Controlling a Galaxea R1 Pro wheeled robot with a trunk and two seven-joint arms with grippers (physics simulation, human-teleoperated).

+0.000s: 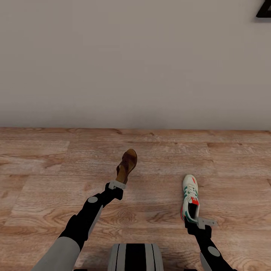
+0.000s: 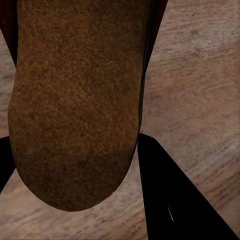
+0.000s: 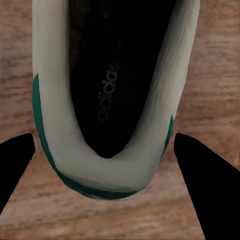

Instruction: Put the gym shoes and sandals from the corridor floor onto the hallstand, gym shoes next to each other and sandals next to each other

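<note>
Left gripper [image 1: 117, 185] clamps a sandal [image 1: 127, 165] by its heel, raised off the corridor floor [image 1: 45, 177]; right gripper [image 1: 201, 223] grips a gym shoe [image 1: 190, 201] at the heel — likewise held. Risk: shallow heel grips — either shoe could pivot and drop while driving. Wood-grain planks, plain pale wall [image 1: 135, 64].

A sandal [image 2: 75, 100] is being seen from very close, its tan-brown footbed turned to the camera and its rounded end reaching toward 6 o'clock. It is being flanked by the left gripper's [image 2: 75, 175] two dark fingers [image 2: 175, 200], one at 5 o'clock, the other at 8 o'clock. Wood-grain plank floor [image 2: 200, 85] is lying behind, toward 3 o'clock.
</note>
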